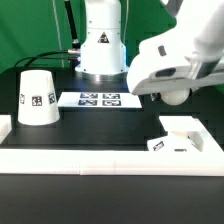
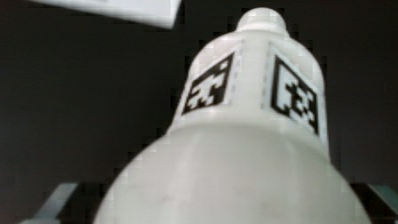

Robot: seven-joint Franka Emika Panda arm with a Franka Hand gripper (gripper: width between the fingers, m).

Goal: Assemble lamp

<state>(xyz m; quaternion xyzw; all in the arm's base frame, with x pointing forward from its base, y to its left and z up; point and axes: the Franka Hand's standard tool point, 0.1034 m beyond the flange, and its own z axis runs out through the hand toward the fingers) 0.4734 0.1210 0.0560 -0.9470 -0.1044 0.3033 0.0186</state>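
Observation:
My gripper [image 1: 166,93] is shut on the white bulb [image 1: 177,96] and holds it in the air above and a little behind the flat square base [image 1: 186,136] at the exterior view's right. In the wrist view the bulb [image 2: 240,120] fills the picture, two black-and-white tags on its neck, its round head between my fingers [image 2: 54,205]; the gripper [image 2: 217,208] grips it on both sides. The tapered shade [image 1: 38,98] stands wide end down on the table at the exterior view's left, apart from the other parts.
The marker board [image 1: 98,100] lies between the shade and the base, in front of the robot body [image 1: 100,45]; its corner shows in the wrist view [image 2: 125,10]. A low white rail [image 1: 100,158] runs along the table's front and left.

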